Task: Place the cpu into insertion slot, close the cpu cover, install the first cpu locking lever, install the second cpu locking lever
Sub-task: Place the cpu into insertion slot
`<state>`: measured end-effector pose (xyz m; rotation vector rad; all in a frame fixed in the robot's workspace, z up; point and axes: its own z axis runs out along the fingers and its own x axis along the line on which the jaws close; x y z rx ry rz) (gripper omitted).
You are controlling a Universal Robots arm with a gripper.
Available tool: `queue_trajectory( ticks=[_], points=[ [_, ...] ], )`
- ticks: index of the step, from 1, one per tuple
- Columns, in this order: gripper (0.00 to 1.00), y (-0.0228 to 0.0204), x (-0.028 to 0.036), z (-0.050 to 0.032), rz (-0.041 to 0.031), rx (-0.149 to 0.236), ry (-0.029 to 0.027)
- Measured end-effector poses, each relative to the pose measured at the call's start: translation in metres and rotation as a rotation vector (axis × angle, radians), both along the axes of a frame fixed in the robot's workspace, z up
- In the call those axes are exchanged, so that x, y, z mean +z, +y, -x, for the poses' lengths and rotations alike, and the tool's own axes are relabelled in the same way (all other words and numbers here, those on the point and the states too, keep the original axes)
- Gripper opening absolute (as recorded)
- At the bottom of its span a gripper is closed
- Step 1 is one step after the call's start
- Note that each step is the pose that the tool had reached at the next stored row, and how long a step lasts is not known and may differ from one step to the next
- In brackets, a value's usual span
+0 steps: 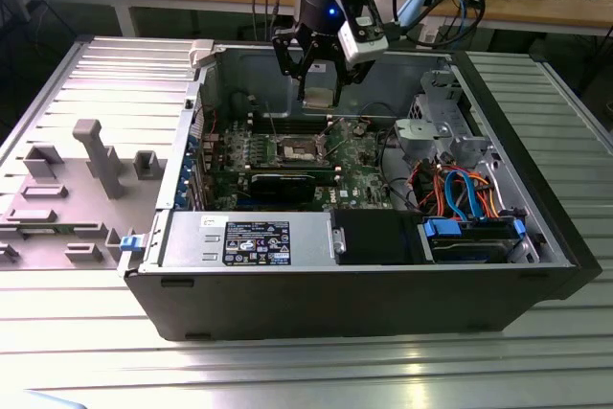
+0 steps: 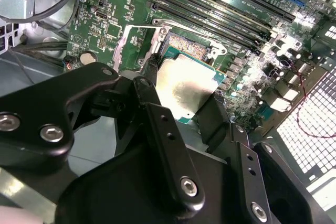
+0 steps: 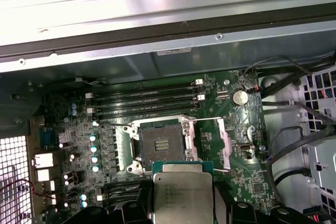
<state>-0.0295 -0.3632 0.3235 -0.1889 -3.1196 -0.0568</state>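
Holding the cpu (image 3: 181, 195) clamped by its edges, the tool (image 1: 320, 79) hangs over the green board (image 3: 247, 182) inside the open computer case (image 1: 383, 284). The chip is near the insertion slot (image 3: 160, 144), not touching it.
Slot: bare, contacts exposed.
The cpu cover (image 2: 118, 51): swung open beside the slot.
Status, judged: no step finished; seating, closing and the two latching steps all remain.

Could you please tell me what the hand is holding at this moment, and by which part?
The hand holds the small flat square silvery-tan metal cpu by two opposite side edges.
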Motion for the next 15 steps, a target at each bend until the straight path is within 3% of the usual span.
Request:
queue_trajectory(
  ticks=[15],
  points=[
    [0.55, 0.0, -0.0005, 0.0, 0.0, -0.014, 0.0]
  ],
)
